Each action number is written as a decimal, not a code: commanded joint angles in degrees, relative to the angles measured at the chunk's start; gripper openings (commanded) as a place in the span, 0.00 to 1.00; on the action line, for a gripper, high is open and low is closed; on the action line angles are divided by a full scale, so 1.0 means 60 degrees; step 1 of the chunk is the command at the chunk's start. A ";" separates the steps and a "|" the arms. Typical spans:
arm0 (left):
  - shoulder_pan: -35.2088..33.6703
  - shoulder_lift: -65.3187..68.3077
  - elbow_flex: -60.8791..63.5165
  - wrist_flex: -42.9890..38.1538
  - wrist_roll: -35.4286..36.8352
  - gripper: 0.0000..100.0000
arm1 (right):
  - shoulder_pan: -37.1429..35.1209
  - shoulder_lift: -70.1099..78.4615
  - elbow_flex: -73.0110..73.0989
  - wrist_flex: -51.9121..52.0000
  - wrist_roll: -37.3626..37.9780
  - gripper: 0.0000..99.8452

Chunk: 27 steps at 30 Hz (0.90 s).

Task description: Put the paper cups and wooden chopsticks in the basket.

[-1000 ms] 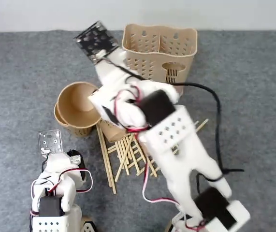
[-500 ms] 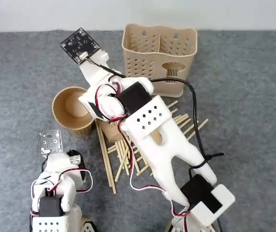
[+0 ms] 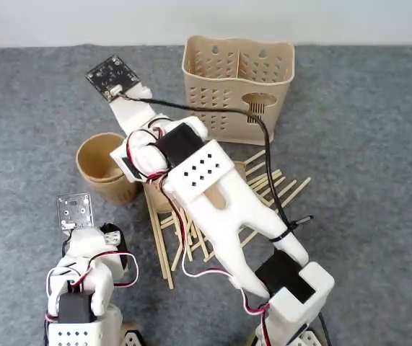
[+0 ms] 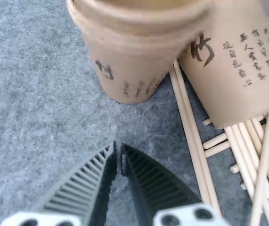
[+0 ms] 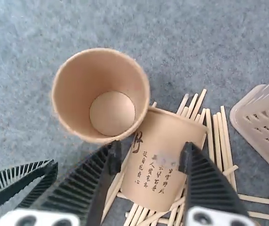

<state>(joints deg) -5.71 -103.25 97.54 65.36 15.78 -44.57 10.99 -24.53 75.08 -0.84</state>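
I see two nested brown paper cups (image 3: 103, 166) standing upright, mouth up, at 9 o'clock of two cups tipped over on the scattered wooden chopsticks (image 5: 213, 129). The beige perforated basket (image 3: 238, 79) stands at 1 o'clock of them.

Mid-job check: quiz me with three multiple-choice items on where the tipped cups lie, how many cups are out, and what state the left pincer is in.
1. Where do the tipped paper cups lie?
A. on the chopsticks
B. nested in the upright cups
C. hanging in the air

2. How many paper cups are in sight?
A. one
B. two
C. four

3. The left pincer is:
A. shut on nothing
B. shut on a chopstick
C. wide open

Key:
1A, sticks poke out from beneath one in the right wrist view.
2C, there are two tipped ones and two nested upright ones beside them.
3A, its jaws meet with nothing between them.
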 commanded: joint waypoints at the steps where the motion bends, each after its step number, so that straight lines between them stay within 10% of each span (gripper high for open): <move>1: -0.0029 -0.0132 -0.0183 0.0029 -0.0029 0.01 | 0.0198 -0.0681 -0.0791 -0.0081 -0.0117 0.23; 27: -0.0029 -0.0132 -0.0183 0.0029 -0.0029 0.01 | 0.2659 0.1092 -0.1875 0.4579 0.0498 0.23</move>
<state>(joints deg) -5.71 -103.25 97.54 65.36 15.78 -29.19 18.37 -32.97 100.31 0.92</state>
